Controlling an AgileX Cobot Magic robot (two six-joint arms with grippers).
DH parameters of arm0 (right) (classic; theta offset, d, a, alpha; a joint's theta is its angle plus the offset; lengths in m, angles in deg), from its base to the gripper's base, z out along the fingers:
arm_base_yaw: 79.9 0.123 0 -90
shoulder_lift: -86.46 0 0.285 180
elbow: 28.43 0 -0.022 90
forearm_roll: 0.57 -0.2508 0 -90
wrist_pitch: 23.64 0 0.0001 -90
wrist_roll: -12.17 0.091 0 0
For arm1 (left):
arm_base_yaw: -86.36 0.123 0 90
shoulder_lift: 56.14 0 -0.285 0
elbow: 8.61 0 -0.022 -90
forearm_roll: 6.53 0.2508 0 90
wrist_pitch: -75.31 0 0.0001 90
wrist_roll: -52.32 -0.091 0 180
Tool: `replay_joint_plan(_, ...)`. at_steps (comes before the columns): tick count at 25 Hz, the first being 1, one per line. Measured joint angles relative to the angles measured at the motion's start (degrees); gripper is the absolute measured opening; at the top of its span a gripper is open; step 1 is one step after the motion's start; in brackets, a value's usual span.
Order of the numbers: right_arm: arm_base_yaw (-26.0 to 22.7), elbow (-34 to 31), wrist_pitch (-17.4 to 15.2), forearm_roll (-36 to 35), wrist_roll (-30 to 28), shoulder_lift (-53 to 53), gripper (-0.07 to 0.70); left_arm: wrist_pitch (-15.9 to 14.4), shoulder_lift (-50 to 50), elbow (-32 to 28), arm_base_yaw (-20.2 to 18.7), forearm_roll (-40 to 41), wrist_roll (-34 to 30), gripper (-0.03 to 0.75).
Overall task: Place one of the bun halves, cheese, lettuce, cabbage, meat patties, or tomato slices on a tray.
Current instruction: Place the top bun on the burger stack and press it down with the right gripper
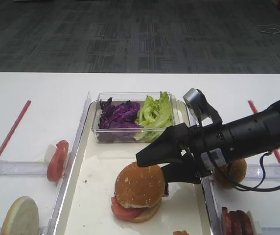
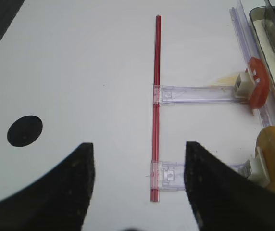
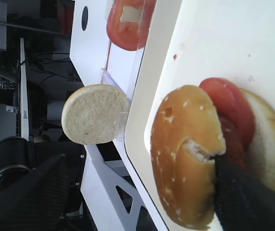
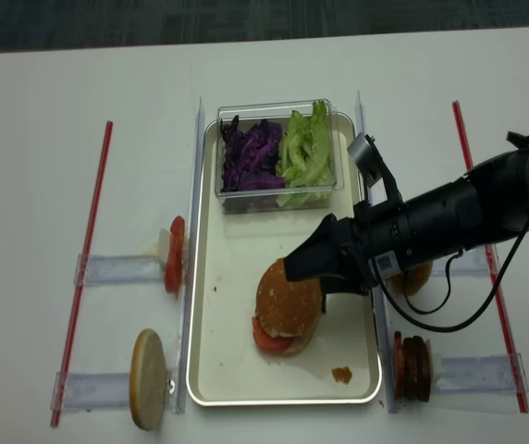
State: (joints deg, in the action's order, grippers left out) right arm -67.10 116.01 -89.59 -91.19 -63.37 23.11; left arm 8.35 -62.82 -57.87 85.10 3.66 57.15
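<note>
On the cream-white tray (image 1: pixel 96 181) (image 4: pixel 227 361) a sesame bun half (image 1: pixel 140 185) (image 3: pixel 185 154) (image 4: pixel 288 294) rests on a tomato slice (image 1: pixel 123 210) (image 3: pixel 229 110) and a pale bottom bun (image 3: pixel 267 144). My right gripper (image 1: pixel 152 166) (image 3: pixel 140 159) (image 4: pixel 306 280) is open around the bun half. One finger touches its right side and the other stands well clear. Purple cabbage (image 1: pixel 118 115) and lettuce (image 1: pixel 154 111) fill a clear tub at the tray's far end. Over bare table at the left, my left gripper (image 2: pixel 138 144) is open and holds nothing.
Left of the tray, clear holders carry a tomato slice (image 1: pixel 58 160) and a pale flat bun half (image 1: pixel 20 217). On the right, holders carry another bun (image 1: pixel 235 171) and meat patties (image 1: pixel 235 223). Red strips (image 1: pixel 8 139) (image 1: pixel 272 147) lie on both sides.
</note>
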Motion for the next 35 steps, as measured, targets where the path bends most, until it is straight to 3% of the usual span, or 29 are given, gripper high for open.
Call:
replay_joint_plan(11, 0.0, 0.0, 0.0, 0.5, 0.3, -0.2, 0.602, 0.0, 0.0, 0.0, 0.0, 0.0, 0.0, 0.393)
replay_joint_plan(35, 0.0, 0.0, 6.4, 1.0, 0.9, -0.3, 0.602, 0.0, 0.0, 0.0, 0.0, 0.0, 0.0, 0.393)
